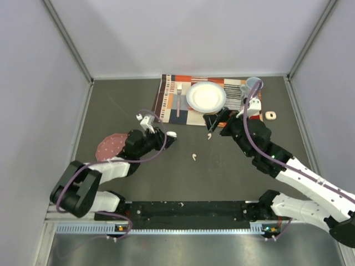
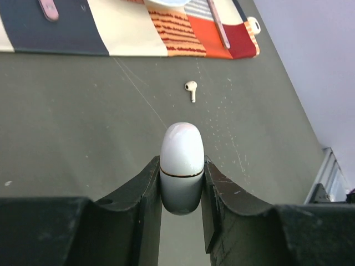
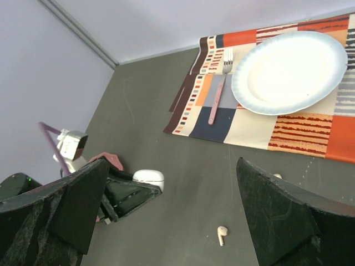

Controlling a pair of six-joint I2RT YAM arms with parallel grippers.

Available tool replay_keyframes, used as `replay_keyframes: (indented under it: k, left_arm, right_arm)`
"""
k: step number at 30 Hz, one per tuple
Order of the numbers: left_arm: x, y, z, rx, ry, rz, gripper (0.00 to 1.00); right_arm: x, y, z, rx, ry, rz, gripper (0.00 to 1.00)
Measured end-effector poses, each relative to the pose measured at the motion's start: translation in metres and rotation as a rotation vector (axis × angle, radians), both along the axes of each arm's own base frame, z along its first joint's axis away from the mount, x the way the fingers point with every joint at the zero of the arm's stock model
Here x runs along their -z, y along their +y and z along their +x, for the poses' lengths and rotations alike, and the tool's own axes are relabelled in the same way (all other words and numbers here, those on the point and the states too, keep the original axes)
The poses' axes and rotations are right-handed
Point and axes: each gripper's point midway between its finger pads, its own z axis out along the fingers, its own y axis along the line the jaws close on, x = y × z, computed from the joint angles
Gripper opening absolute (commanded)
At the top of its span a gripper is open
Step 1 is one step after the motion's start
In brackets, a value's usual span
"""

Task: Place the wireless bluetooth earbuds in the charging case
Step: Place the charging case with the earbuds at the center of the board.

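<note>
My left gripper [image 1: 166, 136] is shut on the white charging case [image 1: 171, 134], lid closed, held just over the dark table. In the left wrist view the case [image 2: 181, 158] sits between the two fingers. One tiny white earbud [image 1: 194, 157] lies loose mid-table. A second earbud [image 1: 209, 135] lies just near of my right gripper [image 1: 216, 123], which is open and empty. The right wrist view shows the case [image 3: 148, 178], one earbud [image 3: 222, 234] and another [image 3: 277, 176] half hidden by my right finger. The left wrist view shows one earbud [image 2: 191, 90] ahead of the case.
A striped placemat [image 1: 166, 102] at the back carries a white plate [image 1: 206, 96], a pink-handled fork [image 1: 178, 102] and a cup [image 1: 254, 84]. A small beige object [image 1: 270, 115] lies right of the mat. A red coaster [image 1: 111, 145] lies by the left arm.
</note>
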Motion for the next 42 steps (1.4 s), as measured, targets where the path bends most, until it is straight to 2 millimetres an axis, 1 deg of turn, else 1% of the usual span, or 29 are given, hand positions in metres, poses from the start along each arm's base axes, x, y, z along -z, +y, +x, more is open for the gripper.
replay_keyframes:
  k: [4, 8, 13, 16, 18, 20, 23, 26, 29, 30, 31, 33, 34, 35, 42]
  left_arm:
    - [0.016, -0.01, 0.005, 0.026, 0.085, -0.017, 0.03]
    - [0.04, -0.014, 0.009, 0.029, 0.182, -0.068, 0.06]
    - [0.079, -0.006, 0.013, -0.012, 0.317, -0.136, 0.09]
    - [0.092, -0.004, 0.012, -0.028, 0.372, -0.173, 0.13]
    - [0.092, -0.004, 0.013, -0.028, 0.38, -0.196, 0.2]
    - [0.091, -0.005, 0.014, -0.025, 0.381, -0.213, 0.22]
    - [0.088, -0.005, 0.016, -0.03, 0.376, -0.233, 0.3]
    - [0.086, -0.002, 0.018, -0.037, 0.371, -0.239, 0.41]
    - [0.087, 0.0, 0.019, -0.042, 0.37, -0.237, 0.43]
    - [0.088, 0.0, 0.019, -0.045, 0.374, -0.234, 0.47]
    - [0.09, 0.001, 0.019, -0.047, 0.379, -0.228, 0.55]
    - [0.09, 0.001, 0.017, -0.043, 0.383, -0.225, 0.57]
    - [0.087, 0.0, 0.018, -0.04, 0.369, -0.223, 0.62]
    - [0.085, 0.001, 0.019, -0.043, 0.364, -0.218, 0.64]
    - [0.083, 0.004, 0.019, -0.045, 0.35, -0.191, 0.64]
  right_arm:
    - [0.003, -0.009, -0.001, 0.022, 0.004, 0.001, 0.99]
    - [0.006, -0.014, 0.001, 0.038, 0.013, -0.009, 0.99]
    - [0.009, -0.016, 0.002, 0.047, 0.02, -0.017, 0.99]
    - [0.012, -0.017, 0.002, 0.049, 0.028, -0.025, 0.99]
    - [0.012, -0.017, 0.002, 0.049, 0.029, -0.026, 0.99]
    - [0.013, -0.017, 0.003, 0.049, 0.032, -0.029, 0.99]
    - [0.019, -0.013, 0.004, 0.042, 0.044, -0.041, 0.99]
    - [0.027, -0.008, 0.006, 0.025, 0.064, -0.058, 0.99]
    - [0.035, -0.004, 0.007, 0.012, 0.083, -0.075, 0.99]
    - [0.036, -0.003, 0.007, 0.007, 0.088, -0.078, 0.99]
    - [0.038, -0.002, 0.007, 0.003, 0.091, -0.08, 0.99]
    - [0.039, -0.001, 0.007, 0.0, 0.094, -0.082, 0.99]
    - [0.039, -0.001, 0.007, -0.001, 0.094, -0.082, 0.99]
    - [0.039, -0.001, 0.007, -0.003, 0.095, -0.082, 0.99]
    - [0.034, 0.0, 0.007, -0.003, 0.089, -0.076, 0.99]
